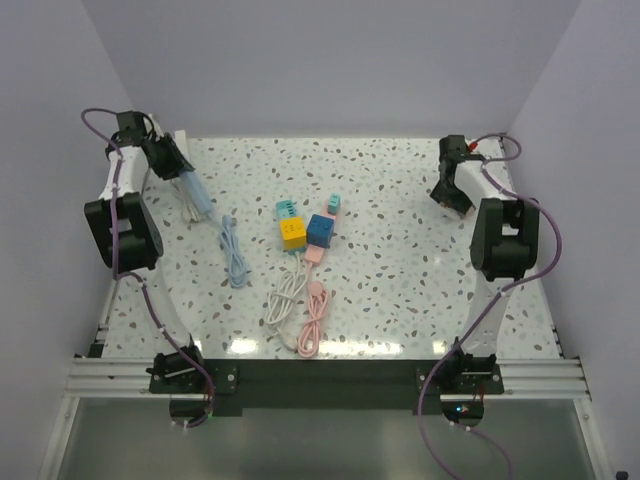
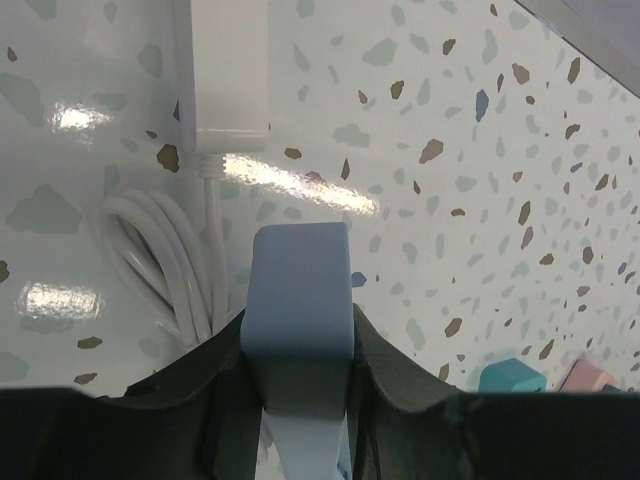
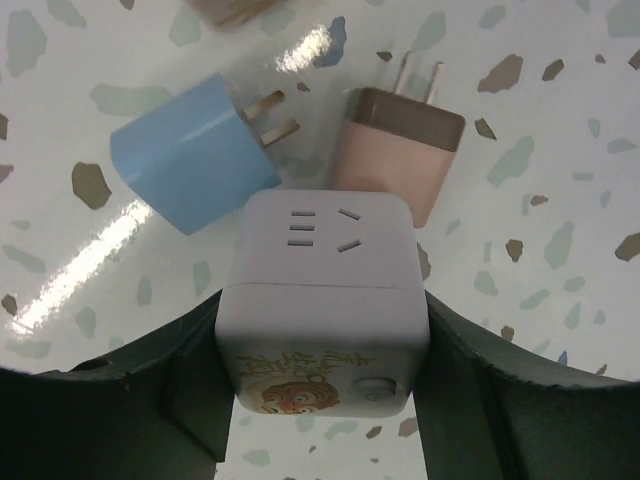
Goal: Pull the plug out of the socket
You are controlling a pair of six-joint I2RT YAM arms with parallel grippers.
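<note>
**Plug (image 2: 300, 290).** Light blue, rectangular body. It is clamped between the two fingers of the left gripper (image 2: 300, 338), which are closed narrow on its sides. It sits well to the left of the yellow cube (image 1: 292, 234) and farther back, by the far-left corner of the table (image 1: 400, 280).

**Socket (image 3: 325, 260).** White cube with slot holes on its front face and a cartoon sticker and a round button on the face toward the camera. It is gripped on two opposite sides by the right gripper (image 3: 325, 320), whose fingers are spread to the cube's width. Plug and socket are apart, one in each gripper.

**Left arm.** Rises from the near edge and reaches to the far-left corner. The left gripper (image 1: 165, 158) angles down toward the tabletop.

**Right arm.** Elbow raised, forearm reaching back. The right gripper (image 1: 447, 192) is well to the right of the yellow cube and slightly beyond it.

**Around the yellow cube.**
- Blue cube (image 1: 320, 228): just beside it on the right.
- Two teal plugs (image 1: 285, 209): just beyond it.
- Pink plug (image 1: 313, 255): close on its near right, with a pink cord (image 1: 312, 320) looped nearer.
- White cord (image 1: 283, 298): looped on its near side.
- Light blue cord (image 1: 234, 255): to its left.

**Under the left wrist.** White adapter (image 2: 222, 70) with a coiled white cable (image 2: 150, 250).

**Under the right wrist.** Blue charger (image 3: 195, 150) and pink charger (image 3: 390, 150), prongs showing. They are well to the right of the yellow cube.
</note>
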